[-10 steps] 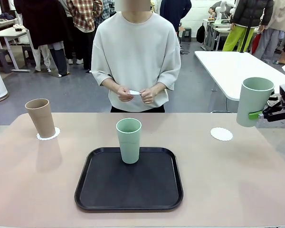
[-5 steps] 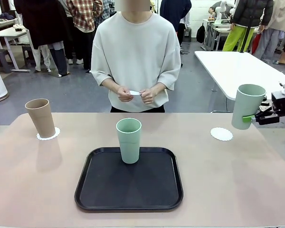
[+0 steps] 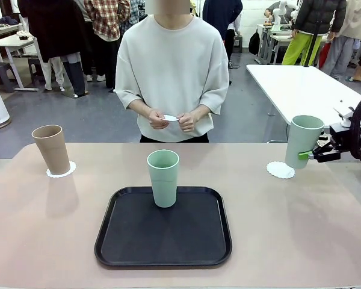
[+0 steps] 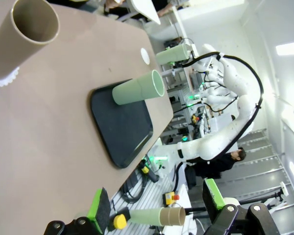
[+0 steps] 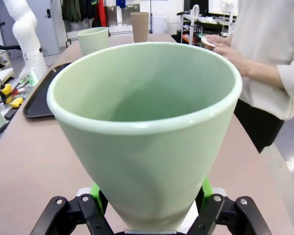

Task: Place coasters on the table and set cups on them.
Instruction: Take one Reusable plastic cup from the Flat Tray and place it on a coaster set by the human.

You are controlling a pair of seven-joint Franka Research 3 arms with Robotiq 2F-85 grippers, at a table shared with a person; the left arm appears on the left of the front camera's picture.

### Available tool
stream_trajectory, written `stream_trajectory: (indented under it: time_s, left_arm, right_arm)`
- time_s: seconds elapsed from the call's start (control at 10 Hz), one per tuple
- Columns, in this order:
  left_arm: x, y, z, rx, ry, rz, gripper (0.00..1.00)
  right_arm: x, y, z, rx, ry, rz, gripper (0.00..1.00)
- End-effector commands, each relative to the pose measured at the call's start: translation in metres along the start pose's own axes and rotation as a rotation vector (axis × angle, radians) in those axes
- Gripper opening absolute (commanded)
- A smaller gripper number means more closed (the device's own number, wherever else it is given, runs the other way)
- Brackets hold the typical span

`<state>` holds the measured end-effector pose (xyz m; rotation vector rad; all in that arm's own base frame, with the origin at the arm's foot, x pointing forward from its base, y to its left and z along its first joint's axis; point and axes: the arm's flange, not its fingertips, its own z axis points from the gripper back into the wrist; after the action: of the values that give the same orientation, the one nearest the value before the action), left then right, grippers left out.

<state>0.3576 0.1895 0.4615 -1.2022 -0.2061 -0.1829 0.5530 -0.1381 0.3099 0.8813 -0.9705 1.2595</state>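
The right gripper [image 3: 305,155] is closed on a tall, tapered, pale mint green matte tumbler [image 3: 304,137]. Its green pads press on opposite sides of the lower wall, as the right wrist view shows from just behind the wide rim [image 5: 147,127]. The held tumbler leans slightly. Its base is at the right edge of a small round white paper doily with a scalloped rim [image 3: 280,170] lying on the beige-pink matte tabletop [image 3: 301,235]; whether it touches the doily cannot be told.

A second mint green tumbler [image 3: 163,178] stands upright at the far side of a black rectangular tray [image 3: 168,244] in the middle of the tabletop. At the far left corner a tan brown tumbler [image 3: 51,149] stands on another lacy doily [image 3: 68,171]. Across the table, a person in a pale sweatshirt holds a third white doily [image 3: 170,117] between both hands.

The left gripper [image 4: 156,201] hangs with its jaws spread wide and nothing between them.
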Motion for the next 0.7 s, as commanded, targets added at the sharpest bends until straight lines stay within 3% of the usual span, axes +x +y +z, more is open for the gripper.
stream_trajectory:
  time_s: [0.0,0.2,0.3,0.6]
  left_arm:
    - [-0.001,-0.002,0.001,-0.003,-0.006,-0.006,1.00]
    - [-0.001,-0.002,0.001,-0.003,-0.006,-0.006,1.00]
    - [-0.001,-0.002,0.001,-0.003,-0.006,-0.006,1.00]
    - [-0.001,-0.002,0.001,-0.003,-0.006,-0.006,1.00]
  right_arm:
    - [-0.001,-0.015,0.002,-0.001,-0.027,0.036,0.82]
    - [-0.007,-0.021,-0.003,0.005,-0.030,0.035,0.82]
    - [-0.001,-0.008,-0.008,-0.032,0.031,0.013,0.82]
    - [-0.006,-0.014,-0.002,0.008,0.001,0.012,0.82]
